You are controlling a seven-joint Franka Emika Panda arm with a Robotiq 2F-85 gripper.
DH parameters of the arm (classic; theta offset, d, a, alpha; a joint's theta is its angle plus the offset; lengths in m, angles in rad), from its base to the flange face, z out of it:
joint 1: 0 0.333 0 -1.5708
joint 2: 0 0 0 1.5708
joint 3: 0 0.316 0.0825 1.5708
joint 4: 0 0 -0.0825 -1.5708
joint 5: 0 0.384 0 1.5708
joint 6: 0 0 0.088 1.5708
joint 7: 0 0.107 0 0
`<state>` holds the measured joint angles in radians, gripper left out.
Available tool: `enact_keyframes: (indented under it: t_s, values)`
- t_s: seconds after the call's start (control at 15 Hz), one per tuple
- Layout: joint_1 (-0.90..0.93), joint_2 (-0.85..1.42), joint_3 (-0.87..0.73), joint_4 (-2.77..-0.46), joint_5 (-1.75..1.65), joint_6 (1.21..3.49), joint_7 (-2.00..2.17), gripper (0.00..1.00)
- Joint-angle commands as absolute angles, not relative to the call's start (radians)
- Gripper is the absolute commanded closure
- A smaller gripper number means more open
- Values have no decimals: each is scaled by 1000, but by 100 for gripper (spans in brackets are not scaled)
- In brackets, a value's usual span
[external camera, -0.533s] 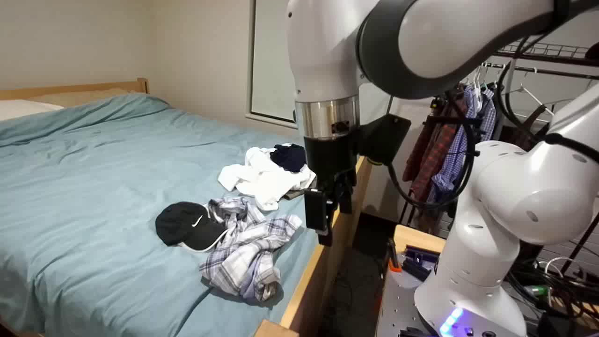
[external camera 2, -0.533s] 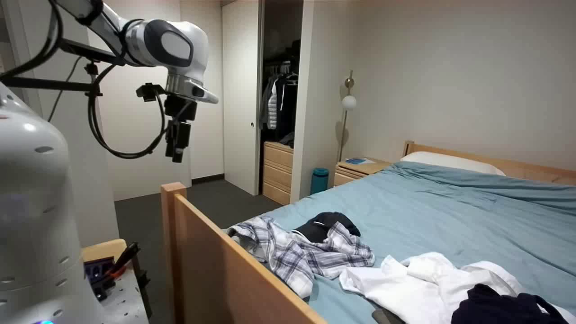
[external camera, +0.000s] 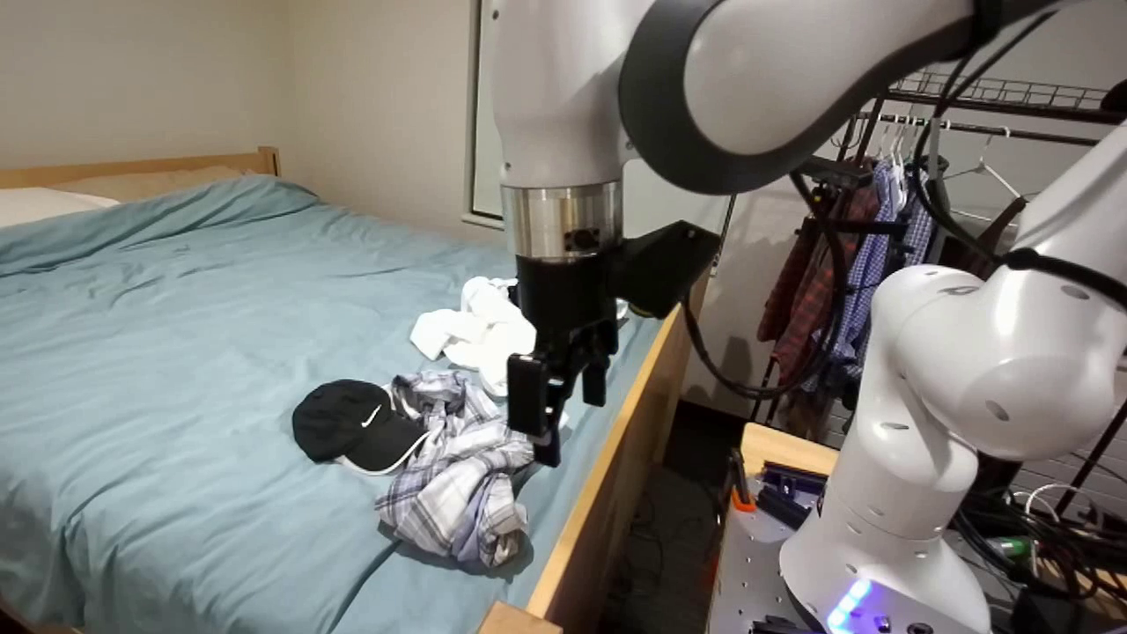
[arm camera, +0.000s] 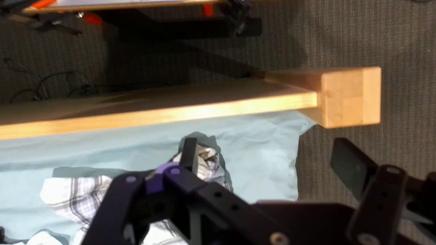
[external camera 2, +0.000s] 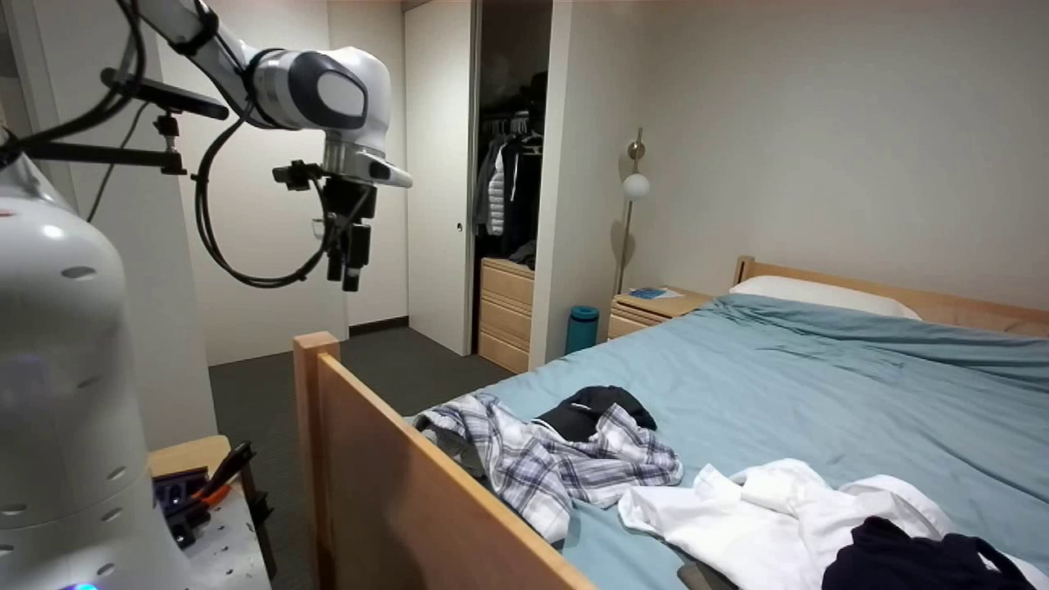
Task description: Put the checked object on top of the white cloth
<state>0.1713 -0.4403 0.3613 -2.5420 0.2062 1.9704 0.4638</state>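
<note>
The checked shirt (external camera: pixel 462 493) lies crumpled on the bed in both exterior views (external camera 2: pixel 541 463). Part of it shows in the wrist view (arm camera: pixel 76 197), partly hidden behind a finger. The white cloth (external camera: pixel 480 330) lies bunched beside it, farther along the bed, and also shows in an exterior view (external camera 2: pixel 770 516). Only a bit of the white cloth (arm camera: pixel 44 239) shows at the wrist view's lower left. My gripper (external camera: pixel 559 414) is open and empty, pointing down, raised above the bed's foot end. Its fingers are wide apart in the wrist view (arm camera: pixel 269 158).
A black cap (external camera: pixel 357 424) touches the checked shirt. A dark navy cloth (external camera 2: pixel 918 561) lies on the white cloth, with a grey-brown item (external camera 2: pixel 703 576) at its edge. The wooden footboard (external camera 2: pixel 410 467) rises along the bed's end, with a corner post (arm camera: pixel 351 97).
The arm and open gripper have moved sideways toward the bed, leftward in an exterior view, and now cover the navy cloth there. The shirt, cap and white cloth have not moved.
</note>
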Motion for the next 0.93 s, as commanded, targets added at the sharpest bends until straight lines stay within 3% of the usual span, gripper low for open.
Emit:
enact_keyframes:
  t_s: [0.0,0.53,0.87]
  values:
    - [142,-212,401,-2420,130,2091,601,0]
    - [116,67,214,-2467,19,2463,925,0]
    - [141,82,177,-2454,25,2443,883,0]
